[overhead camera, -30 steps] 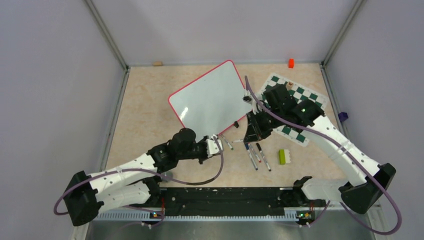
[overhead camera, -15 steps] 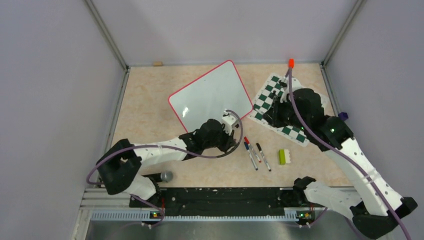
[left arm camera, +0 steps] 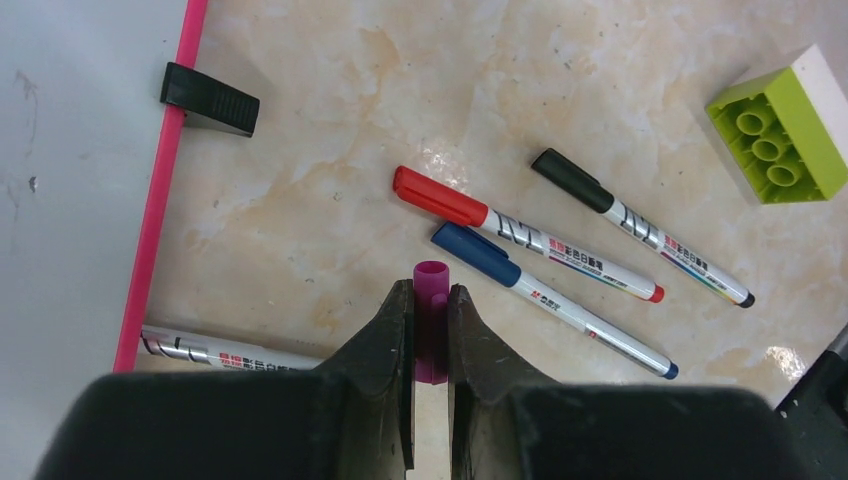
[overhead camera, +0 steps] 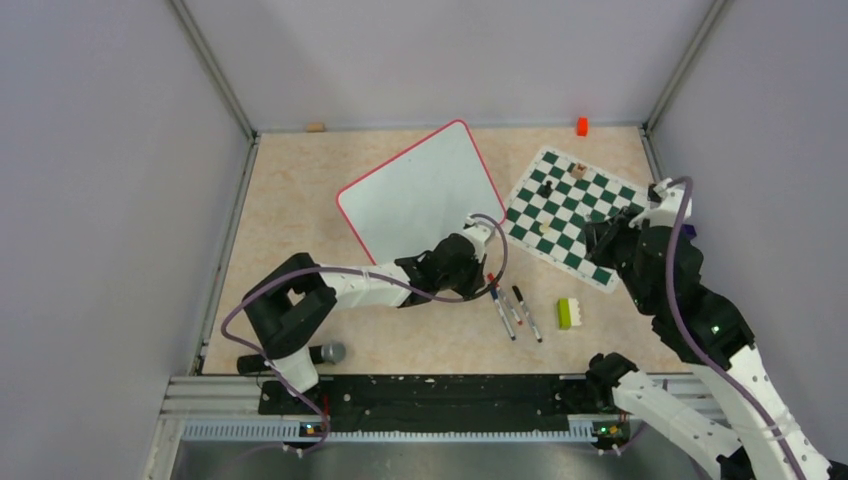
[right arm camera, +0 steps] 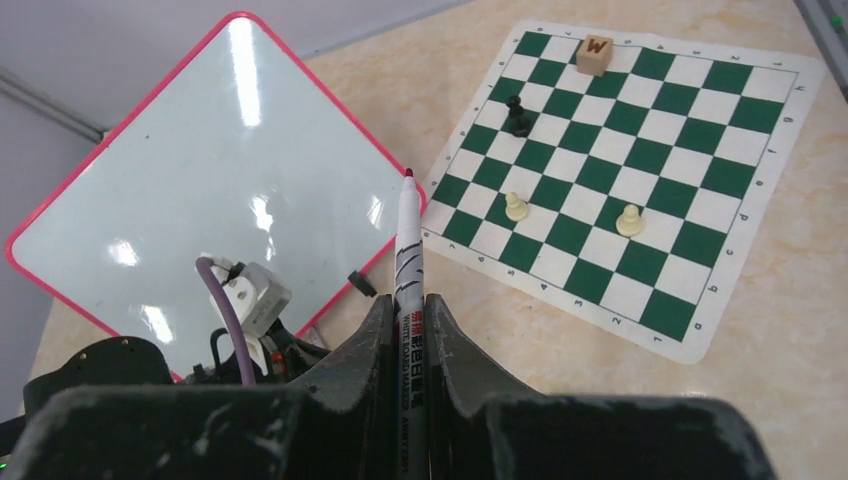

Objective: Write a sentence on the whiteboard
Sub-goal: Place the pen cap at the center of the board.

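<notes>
— Where is the whiteboard (overhead camera: 420,195)?
— Flat on the counter (overhead camera: 290,220), turned cornerwise, with its right corner just beside the chess mat (overhead camera: 570,215). It has a pink rim and a black foot (left arm camera: 208,98) on the near-right edge.
— And the left pincer (left arm camera: 430,295)?
— Low over the counter just off that edge, closed on a magenta tube (left arm camera: 431,272). It is probably a marker cap, though only its end shows. Beyond it lie a red marker (left arm camera: 525,235), a blue marker (left arm camera: 555,300) and a black marker (left arm camera: 640,225), all capped. A fourth pen (left arm camera: 220,350) has its end at the rim.
— The right pincer (right arm camera: 408,300)?
— Up by the mat's near edge, clamped around an uncapped marker (right arm camera: 409,235) whose dark tip points towards the board.
— Anything else?
— A green brick (left arm camera: 785,125) near the markers.
</notes>
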`<state>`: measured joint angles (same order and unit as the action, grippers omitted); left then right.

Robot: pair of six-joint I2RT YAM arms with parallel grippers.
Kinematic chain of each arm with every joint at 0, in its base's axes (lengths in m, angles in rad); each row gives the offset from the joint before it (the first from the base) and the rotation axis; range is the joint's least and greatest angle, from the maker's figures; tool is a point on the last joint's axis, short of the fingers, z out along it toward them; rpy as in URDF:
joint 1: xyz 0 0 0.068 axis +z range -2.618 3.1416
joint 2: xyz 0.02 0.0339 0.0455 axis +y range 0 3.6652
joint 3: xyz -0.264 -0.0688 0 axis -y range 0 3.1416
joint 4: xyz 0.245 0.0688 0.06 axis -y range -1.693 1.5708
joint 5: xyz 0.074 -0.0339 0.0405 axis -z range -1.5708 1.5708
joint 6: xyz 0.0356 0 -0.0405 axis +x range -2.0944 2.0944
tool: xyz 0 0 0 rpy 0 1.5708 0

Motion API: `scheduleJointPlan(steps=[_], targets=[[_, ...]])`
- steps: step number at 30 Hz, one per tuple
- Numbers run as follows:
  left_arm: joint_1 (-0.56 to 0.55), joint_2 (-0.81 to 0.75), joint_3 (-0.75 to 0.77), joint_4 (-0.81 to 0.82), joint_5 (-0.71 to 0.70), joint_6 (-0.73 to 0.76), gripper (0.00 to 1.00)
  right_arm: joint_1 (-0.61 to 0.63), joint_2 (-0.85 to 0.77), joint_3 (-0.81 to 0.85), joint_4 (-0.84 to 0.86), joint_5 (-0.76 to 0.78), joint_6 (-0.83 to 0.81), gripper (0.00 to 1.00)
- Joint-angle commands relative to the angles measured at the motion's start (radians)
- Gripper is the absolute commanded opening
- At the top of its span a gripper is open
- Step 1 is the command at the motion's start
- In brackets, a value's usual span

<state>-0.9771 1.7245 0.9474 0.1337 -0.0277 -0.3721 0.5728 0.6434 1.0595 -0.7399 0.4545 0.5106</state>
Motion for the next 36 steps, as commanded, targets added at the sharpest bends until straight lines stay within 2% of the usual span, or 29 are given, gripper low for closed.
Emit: scheduleJointPlan(steps=[1, 8, 12, 13, 15, 16, 17, 23, 26, 31, 36], targets=[[-0.002, 0.021, 0.036, 0.008, -0.046, -0.025, 0.03, -0.006, -0.035, -0.028, 0.038, 0.100, 0.032, 0.00], [-0.001, -0.005, 0.005, 0.047, -0.041, -0.048, 0.23, -0.005, -0.016, -0.045, 0.031, 0.117, 0.061, 0.00], [0.000, -0.047, -0.011, 0.045, -0.053, -0.051, 0.47, -0.005, 0.002, -0.049, 0.027, 0.114, 0.069, 0.00], [0.000, -0.056, -0.012, 0.039, -0.058, -0.054, 0.49, -0.005, 0.006, -0.049, 0.027, 0.112, 0.069, 0.00], [-0.001, -0.074, -0.008, 0.019, -0.056, -0.054, 0.60, -0.005, 0.017, -0.050, 0.023, 0.102, 0.074, 0.00], [-0.002, -0.087, -0.007, 0.008, -0.049, -0.054, 0.86, -0.005, 0.022, -0.049, 0.021, 0.098, 0.080, 0.00], [-0.002, -0.101, -0.008, -0.001, -0.048, -0.057, 0.97, -0.005, 0.028, -0.046, 0.015, 0.099, 0.092, 0.00], [0.001, -0.262, -0.042, -0.067, -0.073, -0.058, 0.99, -0.005, 0.147, -0.008, -0.108, 0.118, 0.242, 0.00], [0.001, -0.342, -0.040, -0.181, -0.154, -0.107, 0.99, -0.005, 0.188, -0.014, -0.148, 0.138, 0.322, 0.00], [0.003, -0.449, 0.024, -0.425, -0.216, -0.164, 0.99, -0.005, 0.258, 0.021, -0.186, 0.066, 0.317, 0.00], [0.009, -0.608, -0.036, -0.485, -0.275, -0.217, 0.99, -0.005, 0.351, 0.081, -0.254, -0.018, 0.291, 0.00]])
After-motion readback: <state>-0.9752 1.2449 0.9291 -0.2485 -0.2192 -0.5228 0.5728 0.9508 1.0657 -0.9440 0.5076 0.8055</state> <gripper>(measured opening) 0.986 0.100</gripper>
